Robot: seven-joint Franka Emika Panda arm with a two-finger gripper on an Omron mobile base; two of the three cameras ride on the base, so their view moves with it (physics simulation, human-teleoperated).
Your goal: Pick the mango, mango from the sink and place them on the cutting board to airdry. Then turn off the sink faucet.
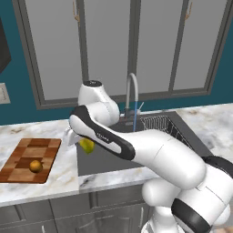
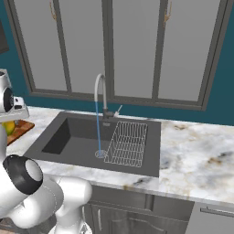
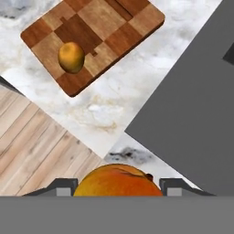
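Jaws (image 3: 118, 185): clamped on the yellow-green, orange-tinged oval mango (image 1: 87, 145), carried above the sink's left edge.
Orange-brown oval mango (image 1: 35, 166): resting on the checkered wooden cutting board (image 1: 22, 169).
Risk on landing: held fruit knocking the resting one; either rolling onto the marble tabletop (image 1: 68, 175).
Risk in transit: round skin slipping, falling into the dark grey sink (image 2: 77, 137).
Silver gooseneck faucet (image 2: 100, 93): water running; forgetting the lever.

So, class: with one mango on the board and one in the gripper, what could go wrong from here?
The yellow-green mango, held in the gripper, hangs over the sink edge, not yet above the cutting board; a slip drops it short. Set down carelessly, it could knock the orange mango. Water runs from the faucet.
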